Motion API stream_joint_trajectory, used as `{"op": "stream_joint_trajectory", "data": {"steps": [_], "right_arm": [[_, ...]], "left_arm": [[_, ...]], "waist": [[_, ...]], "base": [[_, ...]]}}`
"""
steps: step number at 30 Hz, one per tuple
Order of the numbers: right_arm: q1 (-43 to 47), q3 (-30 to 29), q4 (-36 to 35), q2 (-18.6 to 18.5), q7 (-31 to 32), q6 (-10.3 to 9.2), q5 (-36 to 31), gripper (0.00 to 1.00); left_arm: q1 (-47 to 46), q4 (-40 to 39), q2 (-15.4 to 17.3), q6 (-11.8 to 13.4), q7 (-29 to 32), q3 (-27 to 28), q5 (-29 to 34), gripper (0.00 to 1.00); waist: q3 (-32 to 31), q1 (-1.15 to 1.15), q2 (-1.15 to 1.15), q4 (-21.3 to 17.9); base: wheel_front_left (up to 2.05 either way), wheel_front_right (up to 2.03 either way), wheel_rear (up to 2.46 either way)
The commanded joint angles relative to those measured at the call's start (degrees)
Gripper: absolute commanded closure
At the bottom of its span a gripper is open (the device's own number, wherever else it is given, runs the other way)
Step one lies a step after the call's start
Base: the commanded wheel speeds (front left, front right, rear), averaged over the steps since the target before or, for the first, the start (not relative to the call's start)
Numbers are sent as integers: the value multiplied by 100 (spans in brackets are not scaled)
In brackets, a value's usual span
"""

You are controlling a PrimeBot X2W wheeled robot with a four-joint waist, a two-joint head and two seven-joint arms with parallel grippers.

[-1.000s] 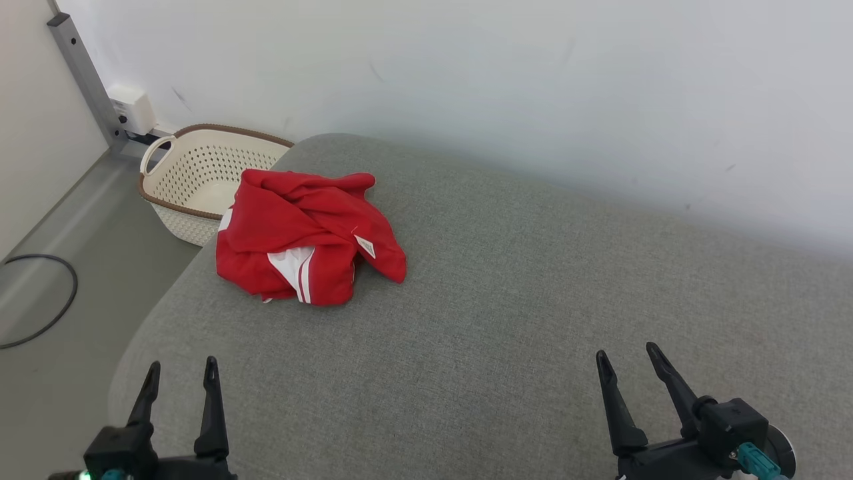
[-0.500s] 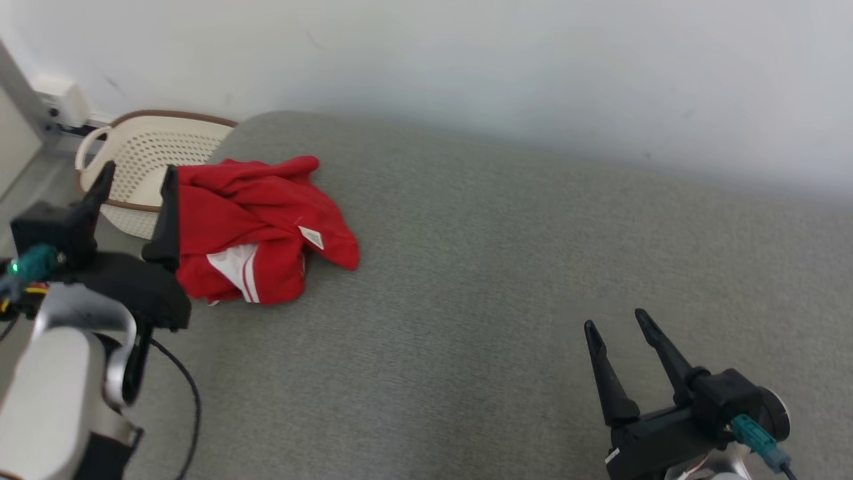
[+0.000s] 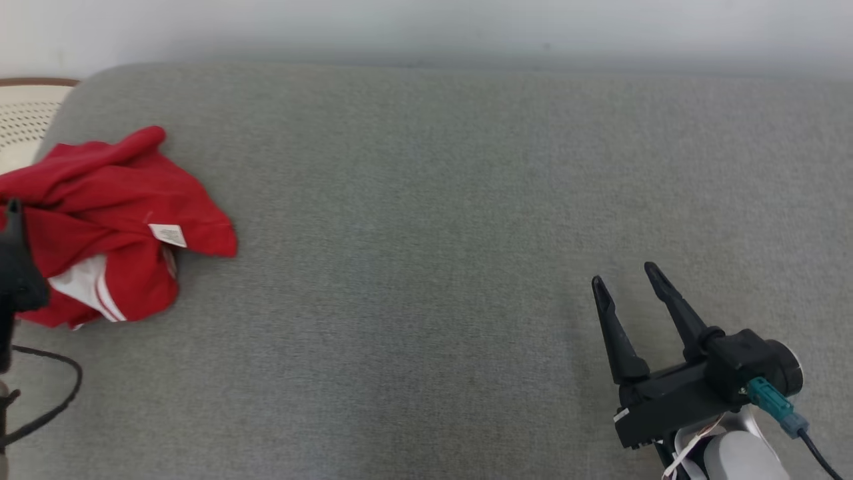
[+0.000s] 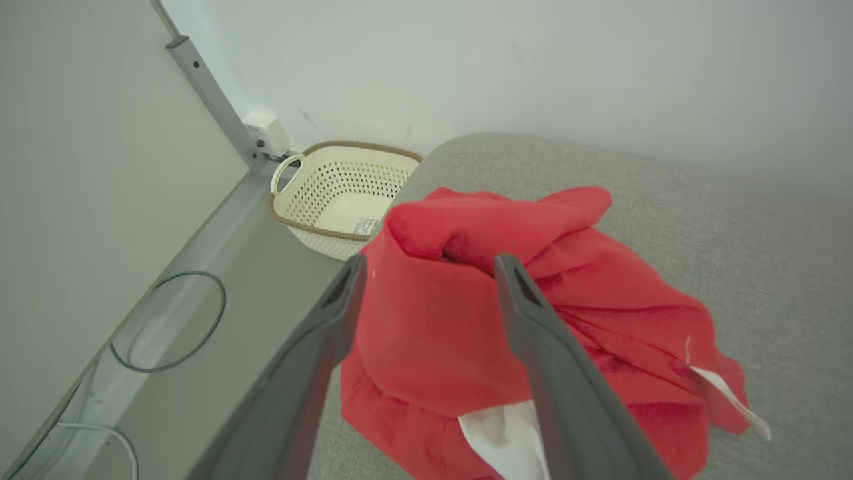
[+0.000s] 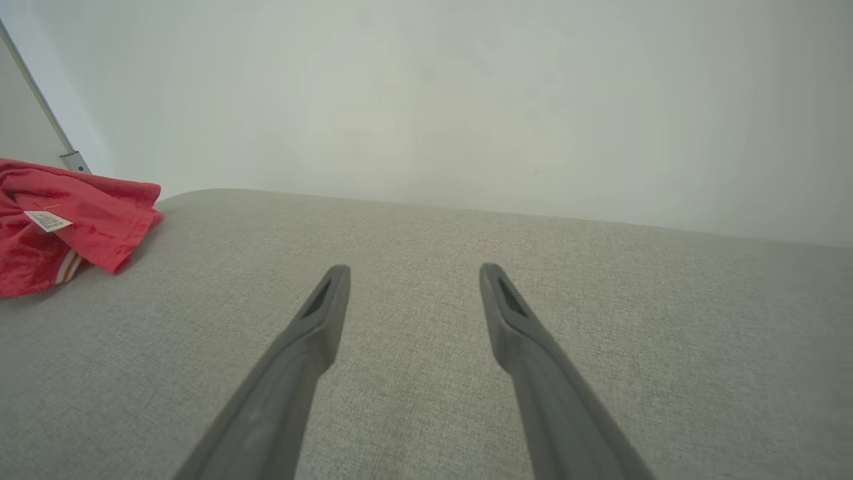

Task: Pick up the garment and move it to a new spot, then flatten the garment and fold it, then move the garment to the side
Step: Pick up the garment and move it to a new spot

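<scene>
The garment [image 3: 120, 213] is a crumpled red piece with white stripes and a small white label, lying on the grey cushion at the far left of the head view. In the left wrist view the garment [image 4: 466, 333] lies just beyond my left gripper [image 4: 430, 263], whose jaws stand wide apart over its near fold, not closed on it. One dark left finger [image 3: 16, 267] shows at the head view's left edge, in front of the cloth. My right gripper [image 3: 626, 275] hovers open over bare cushion at the lower right, far from the garment [image 5: 60, 227].
A cream perforated basket [image 4: 333, 193] with a brown rim stands on the floor past the cushion's left end, beside a metal post [image 4: 213, 100]. A black cable loop [image 4: 166, 320] lies on the floor. The wall runs behind the grey cushion [image 3: 433, 233].
The head camera has swung right and down, so the garment now sits at the picture's left edge. My left arm has reached forward to the garment. The right gripper has moved a short way and come down a little.
</scene>
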Motion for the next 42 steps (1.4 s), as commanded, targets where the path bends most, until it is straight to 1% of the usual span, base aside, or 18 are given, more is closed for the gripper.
{"op": "stream_joint_trajectory", "data": {"steps": [1, 5, 6, 7, 8, 9, 14, 16, 17, 22, 26, 30, 33, 35, 38, 41, 42], "right_arm": [[-112, 10, -5, -49, -40, 4, 21, 0], [-204, 15, 18, -100, -72, 4, 59, 0], [-213, 15, 25, -98, -72, 3, 58, 0], [-225, 8, 27, -103, -73, 4, 52, 0], [-232, -6, 30, -111, -75, 3, 47, 0], [-233, -17, 34, -118, -77, 4, 45, 0], [-212, -57, 59, -118, -69, 3, 9, 0], [-173, -68, 64, -98, -67, 3, 1, 0], [-173, -68, 64, -98, -67, 3, 1, 0], [-52, -155, 89, -29, -63, 3, -40, 0], [37, -333, 51, 55, -58, 4, -96, 0], [128, -465, 4, 114, 3, 3, -139, 0], [181, -524, -49, 141, 32, 3, -172, 0], [202, -575, -71, 154, 59, 3, -170, 0], [188, -621, -99, 182, 78, 3, -161, 0], [159, -657, -119, 213, 92, 4, -156, 0], [129, -650, -121, 220, 88, 4, -155, 0]], "left_arm": [[-106, 175, 77, -4, -26, 90, -127, 0], [-224, 566, 231, 16, -145, 132, -114, 0], [-248, 612, 231, 37, -208, 122, -107, 16], [-277, 646, 238, 43, -273, 95, -69, 69], [-305, 664, 256, 51, -332, 51, -16, 94], [-338, 672, 263, 81, -404, 29, -10, 100], [-489, 522, 295, 119, -825, -138, 175, 100], [-552, 348, 304, 170, -1095, -209, 281, 100], [-552, 348, 304, 170, -1095, -209, 281, 100], [-428, -259, 161, 196, -1557, -396, 400, 100], [-11, -1019, -117, 232, -1805, -601, 442, 100], [680, -1915, -479, 306, -1847, -875, 459, 100], [1258, -2672, -735, 440, -1798, -1114, 521, 100], [1612, -3172, -900, 514, -1753, -1307, 597, 100], [2043, -3715, -1071, 577, -1658, -1627, 697, 100], [2304, -4020, -1289, 552, -1580, -1991, 732, 100], [2371, -4083, -1399, 515, -1568, -2073, 639, 100]], "waist": [[439, -1, -1, -427], [544, -1, -1, -483], [553, -1, -1, -481], [560, -1, -1, -471], [561, -1, -1, -454], [553, -1, -1, -434], [412, -1, -1, -322], [312, -1, -1, -275], [312, -1, -1, -275], [12, -1, -1, -190], [-180, -1, -1, -144], [-325, -1, -1, -151], [-385, -1, -1, -212], [-398, -1, -1, -270], [-387, -1, -1, -398], [-341, -1, -1, -576], [-317, -1, -1, -661]], "base": [[0, 0, 0], [0, 0, 0], [0, 0, 0], [0, 0, 0], [0, 0, 0], [0, 0, 0], [0, 0, 0], [0, 0, 0], [0, 0, 0], [0, 0, 0], [0, 0, 0], [0, 0, 0], [0, 0, 0], [0, 0, 0], [0, 0, 0], [0, 0, 0], [0, 0, 0]]}}
